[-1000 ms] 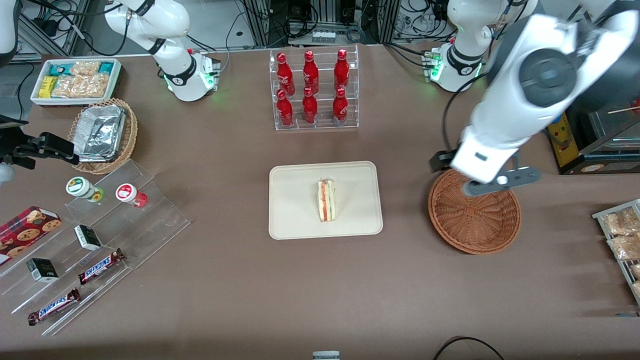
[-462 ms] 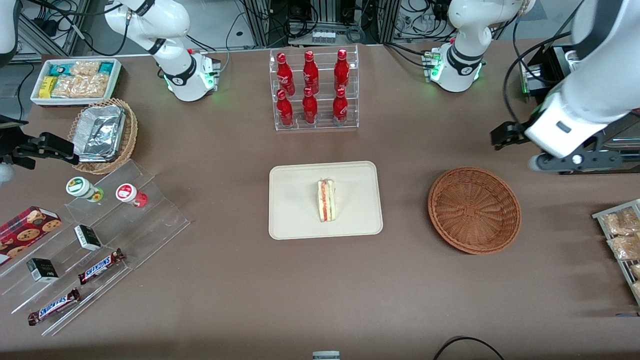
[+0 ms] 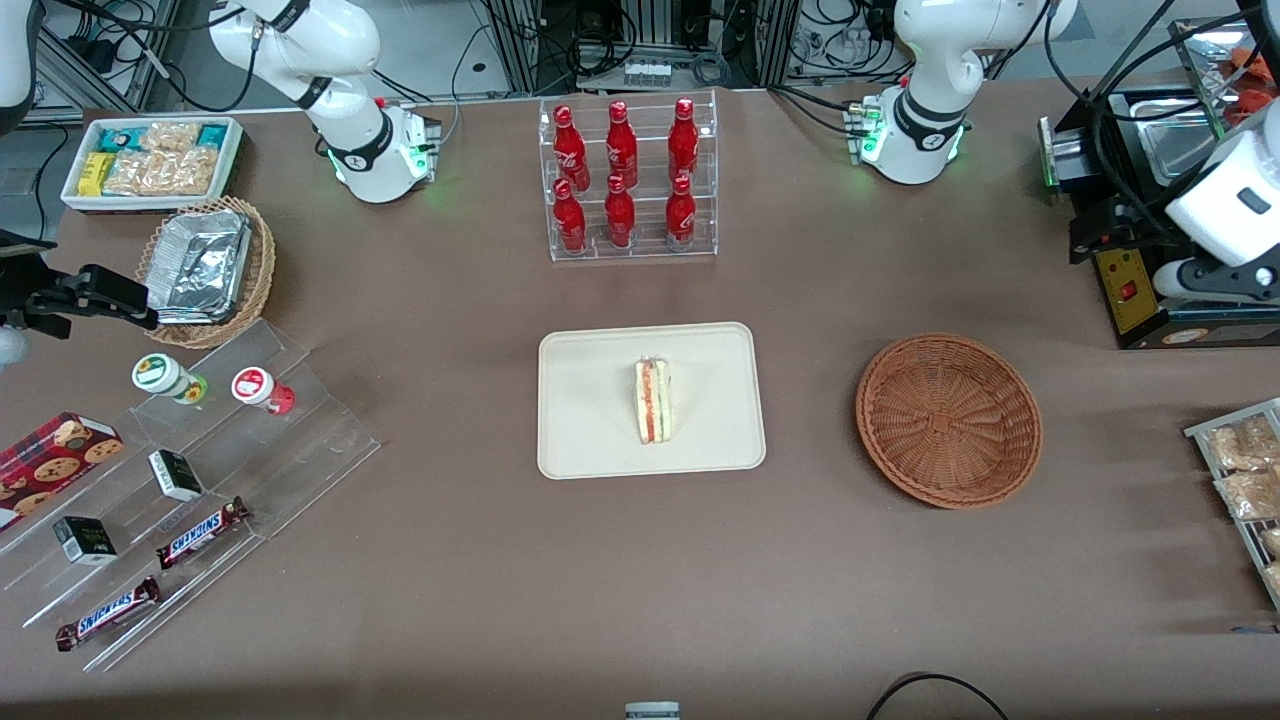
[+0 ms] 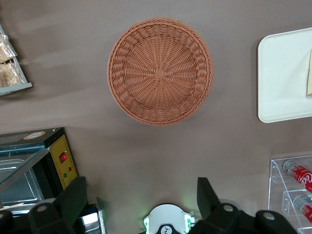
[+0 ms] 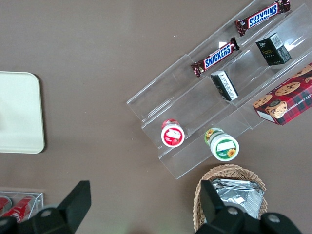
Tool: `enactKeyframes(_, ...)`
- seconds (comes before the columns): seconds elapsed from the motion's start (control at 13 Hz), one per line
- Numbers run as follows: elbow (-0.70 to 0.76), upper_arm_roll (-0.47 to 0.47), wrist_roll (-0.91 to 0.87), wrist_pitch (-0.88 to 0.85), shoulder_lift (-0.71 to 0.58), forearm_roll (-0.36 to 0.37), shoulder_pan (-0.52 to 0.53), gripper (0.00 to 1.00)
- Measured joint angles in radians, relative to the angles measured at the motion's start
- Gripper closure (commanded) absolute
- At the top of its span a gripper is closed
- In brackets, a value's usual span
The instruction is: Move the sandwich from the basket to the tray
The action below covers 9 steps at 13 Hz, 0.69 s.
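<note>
The brown table (image 3: 480,560) is carrying the whole layout, and the task's three items are occupying its middle band.

The cream-beige tray (image 3: 590,410) is lying flat at the table's centre, nearer the front camera than the clear rack of red bottles (image 3: 628,180). Its central position is giving the working arm an open, unobstructed drop zone.

The reddish-brown wicker basket (image 3: 948,420) is sitting well apart from the tray, toward the working arm's end of the table. In the left wrist view the basket (image 4: 160,70) is showing a bare woven floor with nothing in it.

The sandwich (image 3: 654,402) is lying on the tray near its middle, with the red and pale green filling edge facing up. It is resting clear of the tray's rim on every side. Judged from this layout, the transfer is complete and no further grasp is required.

The left arm is standing high at the working arm's end of the table, over the dark equipment beside the basket. Its gripper (image 4: 141,204) is looking down on the table from well above the basket, with the fingers (image 4: 73,200) spread wide and holding nothing. This raised, withdrawn pose is consistent with a parked position after release.
</note>
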Motion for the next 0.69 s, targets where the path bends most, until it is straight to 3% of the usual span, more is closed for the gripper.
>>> enactKeyframes(0.23,-0.013,0.063,0.022,0.0,-0.013,-0.007,-0.041,0.0)
enactKeyframes(0.69,-0.016,0.065,0.023,0.017,-0.013,-0.007,-0.042,0.0)
